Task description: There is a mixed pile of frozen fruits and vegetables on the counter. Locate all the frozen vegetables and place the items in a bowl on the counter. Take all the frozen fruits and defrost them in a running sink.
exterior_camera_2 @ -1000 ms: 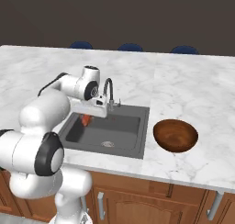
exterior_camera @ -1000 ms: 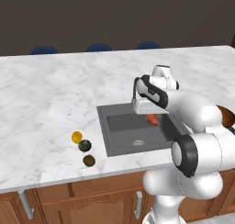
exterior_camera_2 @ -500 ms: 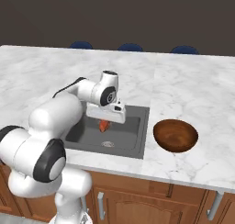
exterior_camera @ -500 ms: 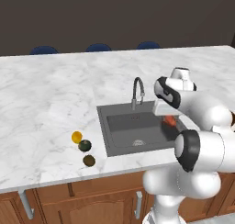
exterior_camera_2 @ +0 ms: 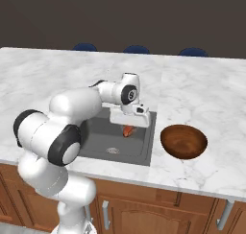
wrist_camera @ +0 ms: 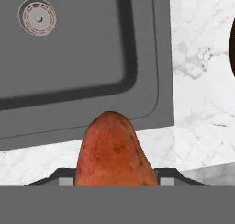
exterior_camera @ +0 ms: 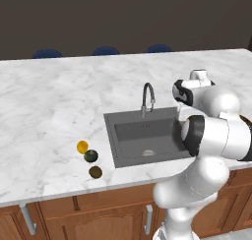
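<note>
Gripper (exterior_camera_2: 128, 131) pinches the red-orange vegetable (wrist_camera: 114, 152) tightly above the sink (exterior_camera_2: 139, 146), carrying it clear toward the bowl (exterior_camera_2: 184, 141).

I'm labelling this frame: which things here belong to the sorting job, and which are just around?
Job:
gripper, shut on red-orange piece
bowl
sink
yellow-orange ball
dark green ball
olive-brown ball
counter

Around:
blue chairs
cabinet fronts

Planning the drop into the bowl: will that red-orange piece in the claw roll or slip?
The red-orange piece looks stiff and tapered, so it would probably roll in an arc, not straight. Its skin looks rough, so likely not slippery. The claw holds it over the sink.
</note>
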{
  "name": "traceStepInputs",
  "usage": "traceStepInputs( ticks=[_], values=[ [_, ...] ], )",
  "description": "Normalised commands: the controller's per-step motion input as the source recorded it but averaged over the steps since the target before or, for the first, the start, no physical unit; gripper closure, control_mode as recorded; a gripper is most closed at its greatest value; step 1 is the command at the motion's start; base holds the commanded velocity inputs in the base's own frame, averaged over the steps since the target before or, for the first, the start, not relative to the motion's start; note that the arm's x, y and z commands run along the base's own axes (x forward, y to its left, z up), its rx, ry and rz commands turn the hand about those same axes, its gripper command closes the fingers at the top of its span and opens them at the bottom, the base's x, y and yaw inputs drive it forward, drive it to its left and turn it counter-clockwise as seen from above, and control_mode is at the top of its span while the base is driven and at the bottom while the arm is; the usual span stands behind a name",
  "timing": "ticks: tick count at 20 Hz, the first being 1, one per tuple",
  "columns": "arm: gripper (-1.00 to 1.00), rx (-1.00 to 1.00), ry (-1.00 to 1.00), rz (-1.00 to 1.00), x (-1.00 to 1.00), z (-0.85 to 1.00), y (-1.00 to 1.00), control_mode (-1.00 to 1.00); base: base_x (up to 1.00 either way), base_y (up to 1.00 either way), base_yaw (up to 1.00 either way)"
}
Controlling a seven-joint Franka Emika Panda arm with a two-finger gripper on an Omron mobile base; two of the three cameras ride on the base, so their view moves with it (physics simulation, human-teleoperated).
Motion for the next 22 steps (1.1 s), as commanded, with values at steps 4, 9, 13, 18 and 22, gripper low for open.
traceStepInputs(
  ticks=[4, 9, 13, 18, 22],
  values=[
    [1.0, -0.04, 0.16, -0.09, 0.18, 0.16, -0.78, -1.0, 0.0, 0.0, 0.0],
    [1.0, 0.0, 0.03, -0.03, 0.0, 0.1, -0.74, -1.0, 0.0, 0.0, 0.0],
    [1.0, 0.02, 0.0, 0.0, 0.0, 0.0, -0.79, -1.0, 0.0, 0.0, 0.0],
    [1.0, 0.02, -0.05, 0.01, 0.01, -0.14, -0.64, -1.0, 0.0, 0.0, 0.0],
    [1.0, 0.0, -0.18, 0.03, 0.02, -0.24, -0.46, -1.0, 0.0, 0.0, 0.0]
  ],
)
